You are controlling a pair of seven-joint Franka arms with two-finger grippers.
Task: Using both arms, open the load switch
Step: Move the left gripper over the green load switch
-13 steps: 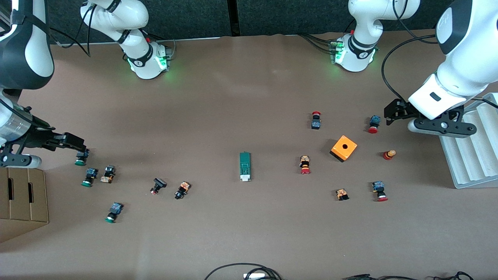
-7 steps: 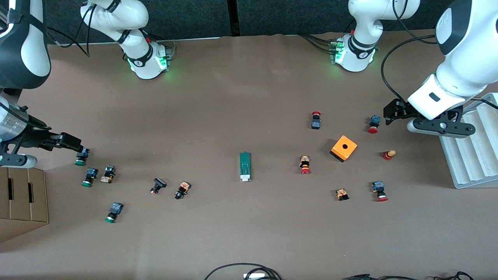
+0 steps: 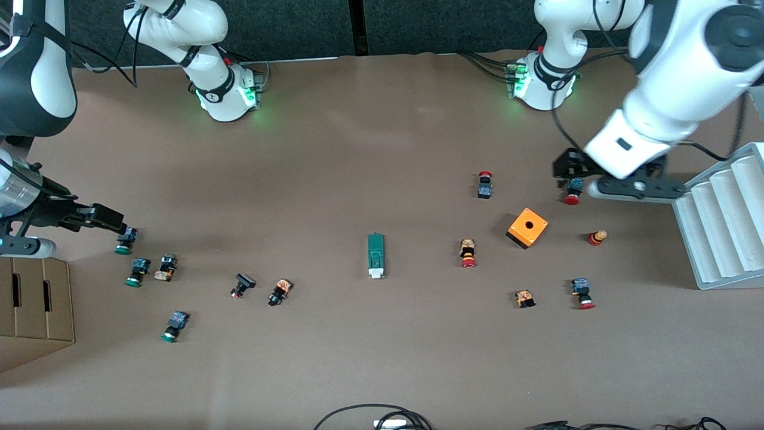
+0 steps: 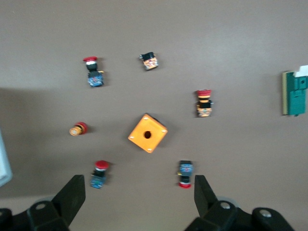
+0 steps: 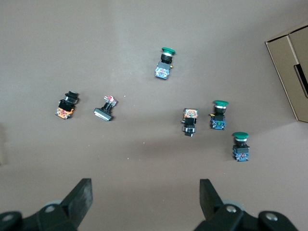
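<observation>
The load switch (image 3: 375, 255), a narrow dark-green bar with a white block at the end nearer the front camera, lies flat at the middle of the table. It also shows at the edge of the left wrist view (image 4: 294, 93). My left gripper (image 3: 562, 169) hangs open and empty over a red-capped push button (image 3: 573, 191), toward the left arm's end of the table. In the left wrist view the left gripper (image 4: 139, 192) has two red-capped buttons showing between its fingers. My right gripper (image 3: 122, 226) is open and empty over a green-capped push button (image 3: 123, 242) at the right arm's end; its wrist view (image 5: 143, 192) does not show the switch.
An orange cube box (image 3: 527, 227) with a hole sits between the switch and the left gripper, with several red-capped buttons round it. Several green-capped buttons lie near the right gripper. A cardboard box (image 3: 33, 304) and a white ribbed rack (image 3: 722, 221) stand at the table's ends.
The left arm has swung toward the table's middle, carrying its open gripper from beside the rack to over the red-capped button. The right gripper has drawn back slightly.
</observation>
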